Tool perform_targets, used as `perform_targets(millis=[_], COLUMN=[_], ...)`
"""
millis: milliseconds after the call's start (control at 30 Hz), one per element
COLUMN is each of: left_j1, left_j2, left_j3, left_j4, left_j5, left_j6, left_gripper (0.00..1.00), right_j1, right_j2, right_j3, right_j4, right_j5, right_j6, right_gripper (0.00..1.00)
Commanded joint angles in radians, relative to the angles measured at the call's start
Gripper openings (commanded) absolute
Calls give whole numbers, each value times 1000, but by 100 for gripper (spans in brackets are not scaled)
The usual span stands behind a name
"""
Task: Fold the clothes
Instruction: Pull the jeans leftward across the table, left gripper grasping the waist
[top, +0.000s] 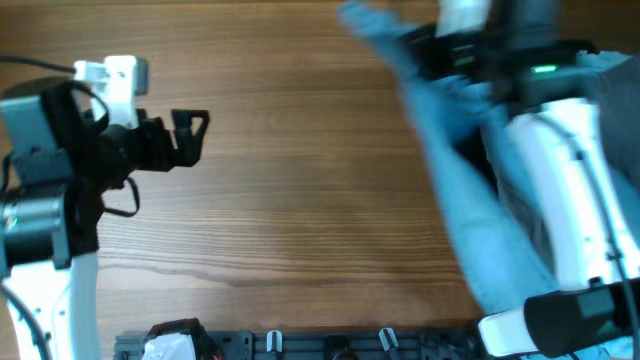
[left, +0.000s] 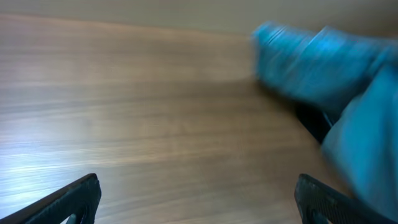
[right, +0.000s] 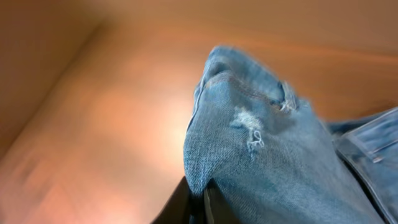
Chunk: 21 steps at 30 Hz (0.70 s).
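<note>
My right claw (right: 199, 208) is closed on the jeans (right: 261, 155): from its wrist view a fold of light blue denim is pinched between my two dark fingers at the bottom of the picture. The cloth rises from there in a rounded hump above the bench (top: 300, 200). A small frayed white spot (right: 249, 127) sits on that hump beside a stitched seam, and a flat stitched piece of the jeans shows at the right edge, though I cannot tell which part it is. From overhead the jeans are a long blurred blue band on the right side of the bench. The band runs from the far edge, near my right wrist, down toward the near edge, partly under my white right arm (top: 560, 190). A dark patch (top: 470, 160) shows against the denim, too blurred for me to name. My left claw (top: 197, 137) is wide open and holds nothing. It is over bare wood on the left side, well apart from the jeans, and its wrist view shows both fingertips in the lower corners with the blue cloth far off at the upper right. A dark rail (top: 300, 345) lies along the near edge.
</note>
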Motion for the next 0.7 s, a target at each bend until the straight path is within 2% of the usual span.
perform_targets(millis=[0,33,67,133,267,333,400,467,567,667], left_j1=[67,89,100,108,99,57,-18,-59,-109,-130], left_j2=[-68,-82,-88,-93,13,137,339,482,711,835], left_j3=[19,19,19,19,18,18,18,18,18,18], left_j4=[15,16,18,23,23,29,64,120,261,397], left_j5=[-37,-37,-37,-36,48,48,84,90,97,96], left_j6=[-18,-18,-18,-18,-11,33,37,34,-47,-43], left_gripper=[100,100,100,100,100,100,100,100,100,100], right_j1=[358,440,470,470,242,112,1,-47,-104,-108], right_j2=[47,56,54,33,-120,-181,-209,-210,-210,-210], right_j3=[14,14,15,21,37,37,37,37,37,34], right_j4=[-12,-12,-12,-12,-15,-24,-67,-112,-196,-209], right_j5=[79,280,422,525,487,373,299,268,267,279], right_j6=[-24,15,57,62,219,270,334,360,364,364], right_gripper=[52,69,78,83,86,86,86,86,86,86])
